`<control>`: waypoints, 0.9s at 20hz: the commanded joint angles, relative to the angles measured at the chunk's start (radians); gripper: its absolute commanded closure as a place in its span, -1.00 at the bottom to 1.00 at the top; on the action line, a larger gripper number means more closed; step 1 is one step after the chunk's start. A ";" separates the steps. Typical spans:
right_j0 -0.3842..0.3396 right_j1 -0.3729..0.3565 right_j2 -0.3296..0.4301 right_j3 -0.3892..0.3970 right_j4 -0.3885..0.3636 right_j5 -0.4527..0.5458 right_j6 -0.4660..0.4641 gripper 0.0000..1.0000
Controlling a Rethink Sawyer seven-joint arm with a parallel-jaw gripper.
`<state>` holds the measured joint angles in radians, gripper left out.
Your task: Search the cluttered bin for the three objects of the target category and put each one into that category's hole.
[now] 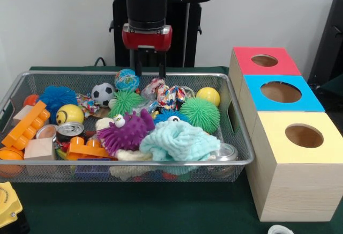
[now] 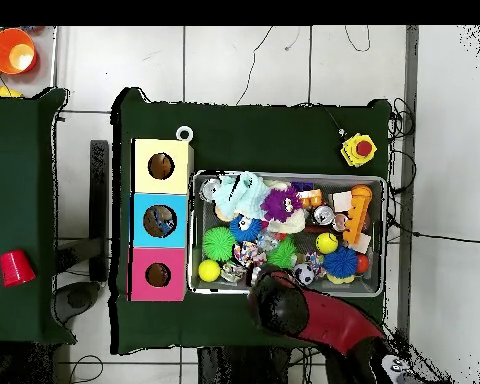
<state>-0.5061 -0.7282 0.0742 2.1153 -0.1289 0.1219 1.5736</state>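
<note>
Presently, contents of one wire mesh bin [image 1: 238, 137]: spiky rubber balls, four — two green [image 1: 200, 113], one blue [image 1: 57, 96], one smaller blue with an eye [image 1: 170, 117]; one purple spiky creature [image 1: 126, 131]; smooth balls, six — yellow [image 1: 208, 95], yellow with a smiley face [image 1: 69, 115], soccer-patterned [image 1: 102, 93], globe-patterned [image 1: 126, 79], two orange; one mint cloth [image 1: 179, 141]; one patterned fabric knot [image 1: 166, 95]; metal cans, two [image 1: 69, 131]; orange plastic blocks, two [image 1: 25, 124]; two wooden blocks [image 1: 39, 149].

Sorting boxes, three, in a row beside the bin, each with one round hole: red [image 1: 265, 61], blue [image 1: 281, 92], yellow [image 1: 304, 136].

One gripper [image 1: 149, 72], over the bin's back edge; fingers hang wide apart, nothing between them. The fabric knot lies just below it, the globe ball beside it.

Surface: green cloth table [image 1: 161, 207]. White wall behind; pale tiled floor [image 2: 244, 60] with cables.
</note>
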 commanded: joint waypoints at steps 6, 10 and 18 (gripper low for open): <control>0.214 0.081 -0.222 -0.325 0.181 0.133 0.248 -1.00; 0.240 0.131 -0.254 -0.410 0.170 0.162 0.206 -1.00; 0.259 0.182 -0.243 -0.448 0.189 0.154 0.226 -1.00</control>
<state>-0.2574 -0.6147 -0.1548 1.7906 0.0052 0.1836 1.6191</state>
